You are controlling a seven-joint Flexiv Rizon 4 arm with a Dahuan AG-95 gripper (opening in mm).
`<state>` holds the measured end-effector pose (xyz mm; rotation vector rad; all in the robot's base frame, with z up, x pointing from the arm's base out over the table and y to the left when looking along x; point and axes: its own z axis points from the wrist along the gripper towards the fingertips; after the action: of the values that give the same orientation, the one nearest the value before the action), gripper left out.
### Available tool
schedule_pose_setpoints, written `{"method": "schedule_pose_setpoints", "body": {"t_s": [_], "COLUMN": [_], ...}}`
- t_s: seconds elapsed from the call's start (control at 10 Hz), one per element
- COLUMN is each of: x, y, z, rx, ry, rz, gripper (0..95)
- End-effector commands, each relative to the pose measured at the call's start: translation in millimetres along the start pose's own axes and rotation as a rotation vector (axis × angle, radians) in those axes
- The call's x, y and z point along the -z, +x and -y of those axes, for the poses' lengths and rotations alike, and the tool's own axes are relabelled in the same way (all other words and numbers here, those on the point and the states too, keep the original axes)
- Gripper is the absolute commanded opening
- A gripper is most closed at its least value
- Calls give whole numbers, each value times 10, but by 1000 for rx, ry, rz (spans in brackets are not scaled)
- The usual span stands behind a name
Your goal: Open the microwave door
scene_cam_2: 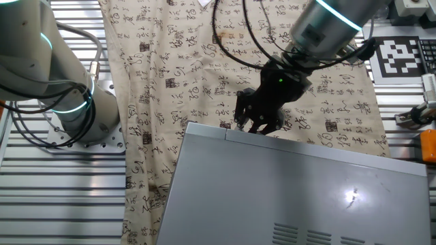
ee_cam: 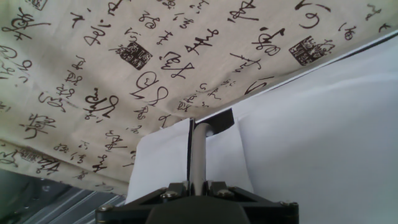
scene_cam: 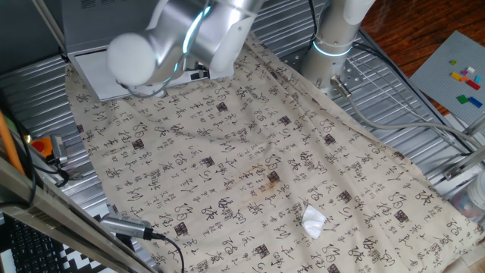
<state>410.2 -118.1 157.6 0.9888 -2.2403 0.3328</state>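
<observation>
White microwave door (ee_cam: 323,124) closed upright on the front of the grey microwave (scene_cam_2: 293,197). Black gripper (scene_cam_2: 259,119) at the door's top edge. Jaws nearly closed.

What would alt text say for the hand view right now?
A slim metal handle between the black claw's fingers reaches up against the white microwave door, at a dark notch on its edge. Beige cloth printed with black characters fills the background.
</observation>
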Motion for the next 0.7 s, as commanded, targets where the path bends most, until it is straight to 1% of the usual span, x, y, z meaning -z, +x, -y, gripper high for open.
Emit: {"method": "schedule_pose_setpoints", "body": {"t_s": [0.1, 0.2, 0.3, 0.4, 0.5, 0.6, 0.7], "x": [112, 101, 86, 27, 0, -7, 11], "y": [-23, -30, -30, -20, -5, -3, -8], "z": [50, 48, 42, 14, -6, -10, 1], "rx": [25, 14, 7, -19, -65, -75, -76], "ry": [-12, -19, -26, -29, -42, -46, -43], "rz": [-35, -25, -22, -4, 9, 18, 18], "gripper": [0, 0, 0, 0, 0, 0, 0]}}
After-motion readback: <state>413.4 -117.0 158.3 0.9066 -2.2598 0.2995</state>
